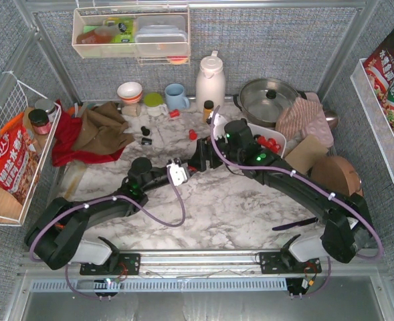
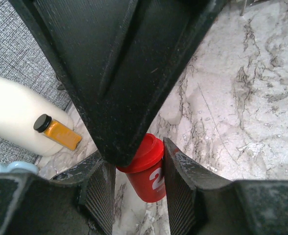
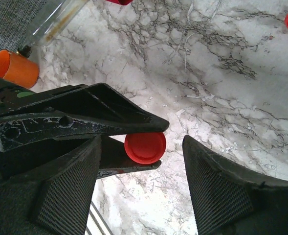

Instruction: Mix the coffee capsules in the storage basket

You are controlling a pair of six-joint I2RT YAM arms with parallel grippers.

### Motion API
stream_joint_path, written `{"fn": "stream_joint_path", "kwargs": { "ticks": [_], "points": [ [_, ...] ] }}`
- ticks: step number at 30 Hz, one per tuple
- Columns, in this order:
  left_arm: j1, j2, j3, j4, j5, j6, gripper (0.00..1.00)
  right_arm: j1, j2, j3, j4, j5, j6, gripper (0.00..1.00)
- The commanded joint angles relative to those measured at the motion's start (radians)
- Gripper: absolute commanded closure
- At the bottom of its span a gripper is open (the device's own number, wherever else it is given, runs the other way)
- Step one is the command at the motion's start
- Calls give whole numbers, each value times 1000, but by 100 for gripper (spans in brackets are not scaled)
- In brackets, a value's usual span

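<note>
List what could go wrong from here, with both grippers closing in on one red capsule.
1. Clash: the left gripper and the open right gripper both straddle the same red capsule. Closing the right one would likely pinch the left's fingers.
2. Slip: the capsule sits near the pad tips well above the table, so it may squirt away from the storage basket.

Obs: capsule bright red, white numeral; tabletop white marble, grey veining; bottle amber-orange, black cap; thermos jug cream-white.
</note>
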Motion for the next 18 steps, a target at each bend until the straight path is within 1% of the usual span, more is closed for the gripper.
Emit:
{"fn": "stream_joint_path", "kwargs": {
  "ticks": [1,14,18],
  "points": [
    [-14,-14,5,27,-13,9,70,18,16,-3,3,17,-5,28],
    [-27,-45,1,35,-33,2,69,49,34,5,-32,122,-10,29],
    [-32,-46,-1,51,-23,-15,70,52,38,1,-11,115,17,34]
  ]
}}
